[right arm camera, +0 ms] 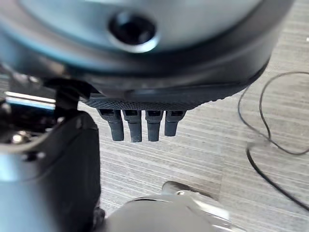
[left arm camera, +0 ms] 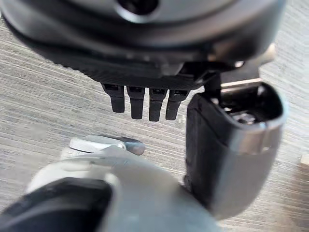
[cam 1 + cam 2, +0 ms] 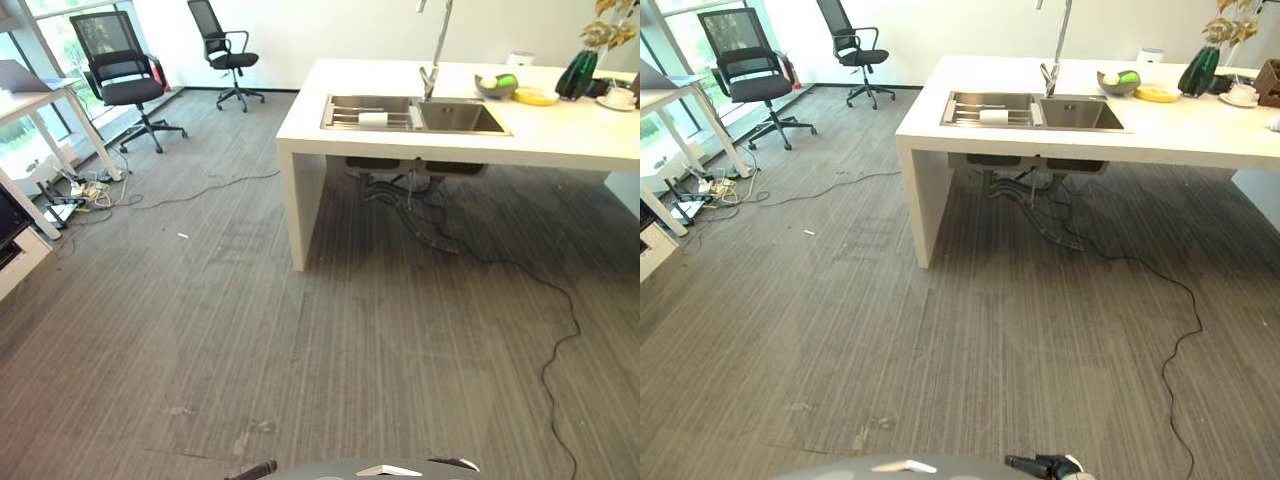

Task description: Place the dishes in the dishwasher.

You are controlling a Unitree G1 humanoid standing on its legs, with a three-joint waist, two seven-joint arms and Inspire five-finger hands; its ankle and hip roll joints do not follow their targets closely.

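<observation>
The left robot hand (image 2: pixel 145 77) hangs over the carpeted floor (image 3: pixel 300 340), its fingers (image 2: pixel 137 104) straight and slightly spread, its thumb (image 2: pixel 227 145) apart from them, holding nothing. The right robot hand (image 1: pixel 159 99) hangs the same way, fingers (image 1: pixel 128 125) loose and empty. Well ahead of both robot hands stands the white tabletop (image 3: pixel 560 135) with its sink (image 3: pixel 455 118) and faucet (image 3: pixel 436 50). Just beyond the sink sit a grey bowl (image 3: pixel 497 86), a yellow plate (image 3: pixel 535 97) and a cup (image 3: pixel 618 98) on a saucer. A small white item (image 3: pixel 372 118) lies in the sink's left basin.
</observation>
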